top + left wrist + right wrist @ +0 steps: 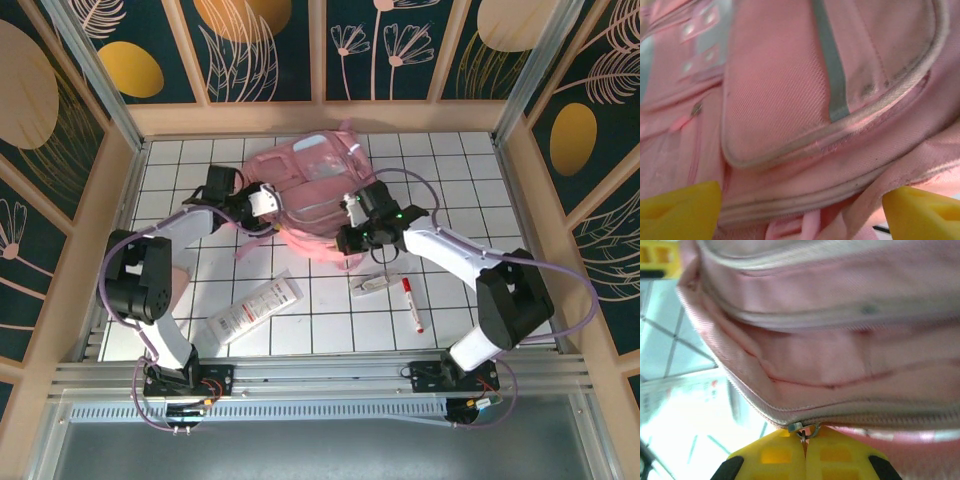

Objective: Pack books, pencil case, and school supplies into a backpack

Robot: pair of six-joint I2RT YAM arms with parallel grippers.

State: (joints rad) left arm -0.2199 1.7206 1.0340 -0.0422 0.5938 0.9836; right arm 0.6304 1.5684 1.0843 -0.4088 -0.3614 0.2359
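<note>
The pink backpack (pixel 310 185) lies at the back middle of the tiled table. My left gripper (pixel 262 202) is at its left side, its yellow fingers (pixel 680 210) spread wide, open, with a pink pocket (pixel 805 100) and a strap between them, not gripped. My right gripper (pixel 352 238) is at the bag's near right edge, shut on a metal zipper pull (pixel 804 432) of the backpack (pixel 840 365). A white marker with a red cap (pixel 411 305) lies on the table to the right. The books and pencil case are out of view.
A long white flat item with red print (pixel 255 308) lies near the left front. A small clear, silvery item (pixel 372 282) rests just below my right gripper. Wooden walls (pixel 130 170) ring the table, and the arm bases stand at the near edge.
</note>
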